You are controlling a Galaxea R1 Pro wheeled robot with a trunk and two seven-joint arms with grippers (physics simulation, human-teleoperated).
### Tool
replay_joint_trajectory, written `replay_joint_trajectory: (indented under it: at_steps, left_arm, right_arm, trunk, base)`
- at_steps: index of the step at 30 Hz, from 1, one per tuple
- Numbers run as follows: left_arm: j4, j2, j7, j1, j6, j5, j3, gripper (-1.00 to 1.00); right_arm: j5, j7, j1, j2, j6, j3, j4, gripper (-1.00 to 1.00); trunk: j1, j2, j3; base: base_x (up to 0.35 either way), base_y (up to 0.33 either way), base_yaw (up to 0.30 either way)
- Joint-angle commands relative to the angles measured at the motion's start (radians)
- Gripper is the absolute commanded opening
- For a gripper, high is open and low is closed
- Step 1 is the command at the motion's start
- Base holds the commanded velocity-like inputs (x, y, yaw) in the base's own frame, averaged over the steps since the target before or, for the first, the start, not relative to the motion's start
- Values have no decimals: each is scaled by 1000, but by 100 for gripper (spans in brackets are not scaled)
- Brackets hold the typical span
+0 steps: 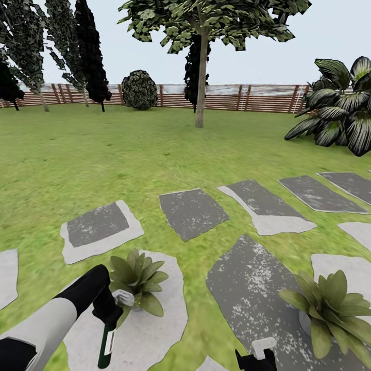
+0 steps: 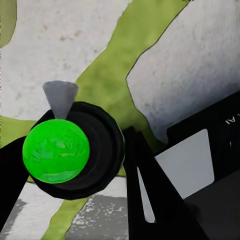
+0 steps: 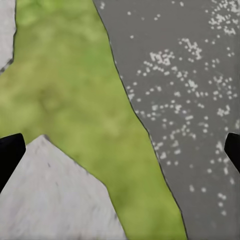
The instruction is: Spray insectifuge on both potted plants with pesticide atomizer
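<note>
my left gripper (image 1: 107, 312) clenched on pesticide atomizer (image 1: 107, 341), near-left, nozzle beside left potted plant (image 1: 137, 281) | my right gripper (image 1: 256, 359) released, over grey stone (image 3: 200, 100) | second potted plant (image 1: 332, 304) near-right

Left arm (image 1: 56, 314): forearm shell is pale grey-white at the near end, changing to a glossy black, rounded, tapering section toward the wrist; a further black segment sits at the frame's lower corner. Left gripper (image 1: 109, 310): matte black housing. In the left wrist view its fingers (image 2: 157, 200) are black, flat-sided and wedge-shaped, one bearing a pale grey rectangular panel; a black body part carries faint, unreadable white lettering. Right gripper (image 1: 256, 359): black body with a pale grey-white bracket-shaped piece on top. Right fingertips (image 3: 10, 155): plain black, unmarked.
</note>
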Motion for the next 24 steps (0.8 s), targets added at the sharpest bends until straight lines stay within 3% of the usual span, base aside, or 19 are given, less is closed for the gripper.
replay_joint_trajectory:
  at_steps: [1,13,24]
  left_arm:
    - [-4,1,-10,0,5,-9,-1,-100]
    - [-10,1,-9,-1,7,-9,1,-100]
    - [-12,2,-13,-46,17,-8,2,-100]
  right_arm:
    - [3,0,-1,0,-3,3,1,100]
    - [3,0,-1,0,-3,3,1,100]
    - [3,0,-1,0,-3,3,1,100]
  trunk:
    - [0,0,-1]
    - [0,0,-1]
    - [0,0,-1]
  base:
    - [0,0,0]
    - [104,-111,0]
    - [9,-10,0]
